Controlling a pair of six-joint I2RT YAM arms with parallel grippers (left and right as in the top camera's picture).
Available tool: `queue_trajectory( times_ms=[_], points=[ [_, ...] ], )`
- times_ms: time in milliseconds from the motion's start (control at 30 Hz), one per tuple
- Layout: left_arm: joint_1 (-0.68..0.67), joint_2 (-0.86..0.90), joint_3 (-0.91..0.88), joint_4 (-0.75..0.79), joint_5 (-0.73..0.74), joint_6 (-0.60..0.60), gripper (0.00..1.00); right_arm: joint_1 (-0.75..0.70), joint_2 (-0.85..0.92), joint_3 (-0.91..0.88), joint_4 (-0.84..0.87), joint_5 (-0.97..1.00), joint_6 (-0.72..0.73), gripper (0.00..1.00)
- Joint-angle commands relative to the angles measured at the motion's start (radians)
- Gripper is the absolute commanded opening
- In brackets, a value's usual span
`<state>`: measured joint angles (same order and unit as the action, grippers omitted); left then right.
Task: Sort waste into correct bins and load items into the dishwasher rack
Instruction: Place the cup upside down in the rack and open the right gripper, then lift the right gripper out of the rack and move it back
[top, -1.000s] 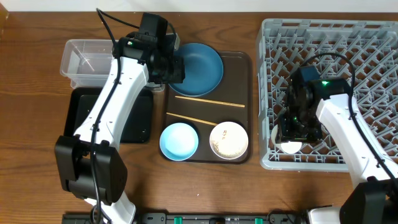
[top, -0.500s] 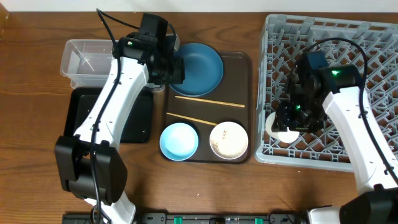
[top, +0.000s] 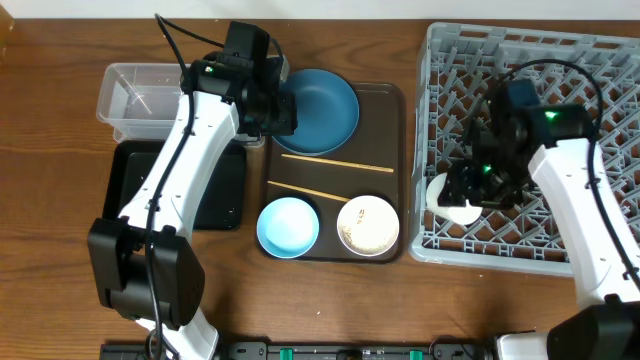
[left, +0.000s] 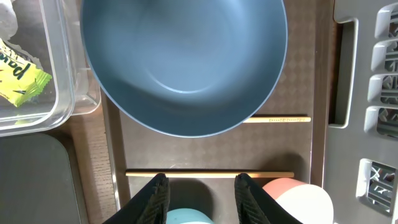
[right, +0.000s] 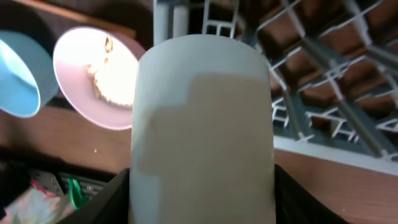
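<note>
I have right gripper clamped on white cup at rack near-left corner, cup seemingly tipped sideways | I'd seat it mouth-down between pegs before releasing | left gripper part-open, empty, well left of rack beside plate | count: one cup, one plate, two bowls, two chopsticks

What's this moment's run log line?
left pincer: open above brown tray | right pincer: grips white cup at dishwasher rack edge | on tray: blue plate, light-blue bowl, white bowl, chopsticks
</note>
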<state>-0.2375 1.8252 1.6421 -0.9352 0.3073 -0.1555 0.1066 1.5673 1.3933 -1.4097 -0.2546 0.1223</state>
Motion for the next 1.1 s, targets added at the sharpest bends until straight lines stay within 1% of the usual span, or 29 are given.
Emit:
queue_trajectory(
  times_ms=[0,200,433,467,500,600,633,667,700,733,867,1067],
  points=[
    [0.000,0.005,-0.010,-0.003,-0.010,0.013,0.38,-0.023,0.010,0.023,0.022,-0.003,-0.015,0.40],
    [0.000,0.005,-0.010,-0.003,-0.010,0.012,0.38,-0.031,0.021,0.023,0.058,0.027,-0.015,0.41],
    [0.000,0.005,-0.010,-0.006,-0.010,0.013,0.38,-0.032,0.085,0.023,0.078,0.029,-0.015,0.42],
    [0.000,0.005,-0.010,-0.006,-0.010,0.013,0.38,-0.032,0.093,0.023,0.076,0.029,-0.015,0.45],
    [0.000,0.005,-0.010,-0.007,-0.010,0.013,0.38,-0.032,0.101,0.023,0.074,0.029,-0.015,0.51],
    [0.000,0.005,-0.010,-0.007,-0.010,0.013,0.38,-0.032,0.114,0.023,0.071,0.029,-0.015,0.77],
    [0.000,0.005,-0.010,-0.007,-0.010,0.013,0.38,-0.032,0.115,0.023,0.072,0.029,-0.015,0.89],
    [0.000,0.005,-0.010,-0.007,-0.010,0.013,0.38,-0.032,0.115,0.023,0.073,0.027,-0.014,0.96],
    [0.000,0.005,-0.010,-0.007,-0.010,0.013,0.38,-0.032,0.114,0.025,0.073,0.025,-0.014,0.99],
    [0.000,0.005,-0.010,-0.007,-0.010,0.013,0.38,-0.035,0.114,0.029,0.072,0.021,-0.015,0.99],
    [0.000,0.005,-0.010,-0.007,-0.010,0.013,0.38,-0.052,0.114,0.057,0.057,0.006,-0.015,0.99],
    [0.000,0.005,-0.010,-0.006,-0.010,0.013,0.38,-0.044,0.112,0.166,0.007,-0.014,-0.031,0.99]
  ],
)
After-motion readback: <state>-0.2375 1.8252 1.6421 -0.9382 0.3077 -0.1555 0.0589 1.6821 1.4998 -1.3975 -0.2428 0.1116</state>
